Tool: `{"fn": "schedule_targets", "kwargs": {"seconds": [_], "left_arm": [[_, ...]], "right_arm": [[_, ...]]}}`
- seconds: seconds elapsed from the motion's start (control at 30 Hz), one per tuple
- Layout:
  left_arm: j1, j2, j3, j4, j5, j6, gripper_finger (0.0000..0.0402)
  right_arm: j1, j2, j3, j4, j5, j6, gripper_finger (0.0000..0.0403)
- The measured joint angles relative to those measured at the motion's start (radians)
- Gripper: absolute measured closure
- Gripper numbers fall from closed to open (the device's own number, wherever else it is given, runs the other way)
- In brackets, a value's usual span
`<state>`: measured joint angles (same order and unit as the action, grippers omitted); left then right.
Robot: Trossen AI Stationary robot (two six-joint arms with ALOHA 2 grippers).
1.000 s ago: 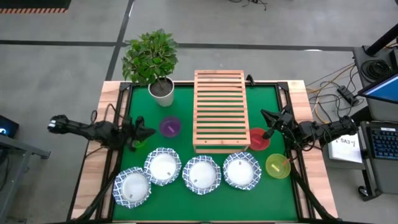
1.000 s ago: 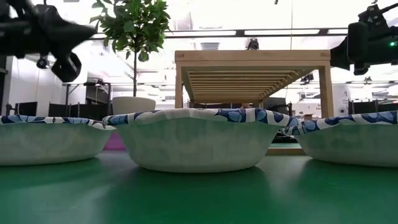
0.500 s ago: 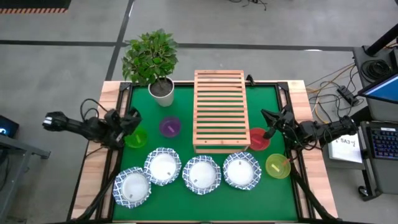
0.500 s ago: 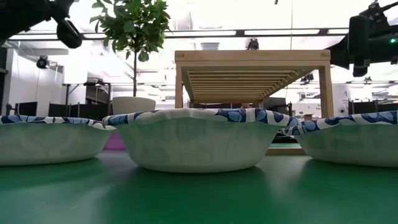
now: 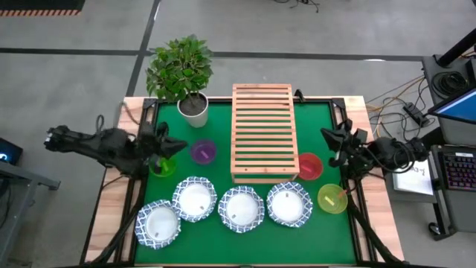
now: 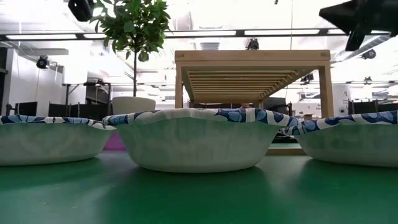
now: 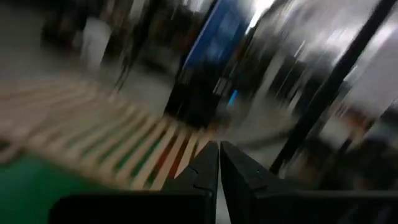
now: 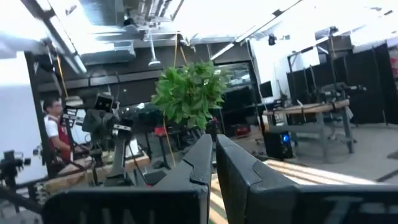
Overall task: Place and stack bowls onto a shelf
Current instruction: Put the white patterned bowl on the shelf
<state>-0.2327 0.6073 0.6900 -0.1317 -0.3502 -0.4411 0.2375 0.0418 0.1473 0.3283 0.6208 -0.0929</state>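
Note:
Four white, blue-rimmed bowls (image 5: 158, 223) (image 5: 195, 199) (image 5: 241, 208) (image 5: 289, 203) sit in a row on the green mat near the table's near edge. The wooden slatted shelf (image 5: 262, 132) stands in the middle. A purple bowl (image 5: 203, 152) and a green bowl (image 5: 160, 165) lie left of it, a red bowl (image 5: 309, 167) and a yellow bowl (image 5: 332, 199) right of it. My left gripper (image 5: 169, 147) hovers shut above the green bowl. My right gripper (image 5: 331, 140) hangs shut in the air beside the red bowl. Neither holds anything.
A potted plant in a white pot (image 5: 193, 108) stands at the mat's far left corner. In the low view the white bowls (image 6: 196, 140) fill the foreground, with the shelf (image 6: 252, 59) behind them. Bare mat lies to the right of the shelf and along the near edge.
Both arms have risen; in the low view they have climbed to the picture's top. The left gripper drew back toward the table's left edge off the green bowl, then came back over it. The right gripper pulled slightly toward the table's right edge. No bowl has moved.

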Motion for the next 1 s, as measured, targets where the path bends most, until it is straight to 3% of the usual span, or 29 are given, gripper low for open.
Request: {"fn": "schedule_targets", "kwargs": {"seconds": [0.1, 0.17, 0.3, 0.43, 0.6, 0.8, 1.0], "left_arm": [[0.000, 0.140, 0.164, -0.343, 0.001, -0.100, 0.0402], [-0.002, 0.241, 0.250, -0.488, 0.020, -0.153, 0.0402], [-0.003, 0.431, 0.386, -0.689, 0.171, -0.207, 0.0402], [-0.020, 0.599, 0.481, -0.790, 0.312, -0.237, 0.0402], [-0.065, 0.770, 0.572, -0.877, 0.335, -0.220, 0.0402], [-0.130, 0.917, 0.607, -0.904, 0.294, -0.187, 0.0402], [-0.207, 1.033, 0.605, -0.903, 0.288, -0.262, 0.0402]], "right_arm": [[0.000, 0.010, 0.026, -0.055, 0.000, -0.011, 0.0390], [0.000, 0.014, 0.031, -0.097, -0.001, 0.014, 0.0390], [0.000, 0.013, 0.040, -0.212, -0.002, 0.127, 0.0390], [0.000, 0.022, 0.033, -0.340, -0.049, 0.251, 0.0390], [0.000, 0.052, 0.020, -0.381, -0.072, 0.306, 0.0390], [0.000, 0.058, 0.044, -0.223, -0.073, 0.127, 0.0390], [0.000, 0.059, 0.115, -0.228, -0.075, -0.058, 0.0390]]}}
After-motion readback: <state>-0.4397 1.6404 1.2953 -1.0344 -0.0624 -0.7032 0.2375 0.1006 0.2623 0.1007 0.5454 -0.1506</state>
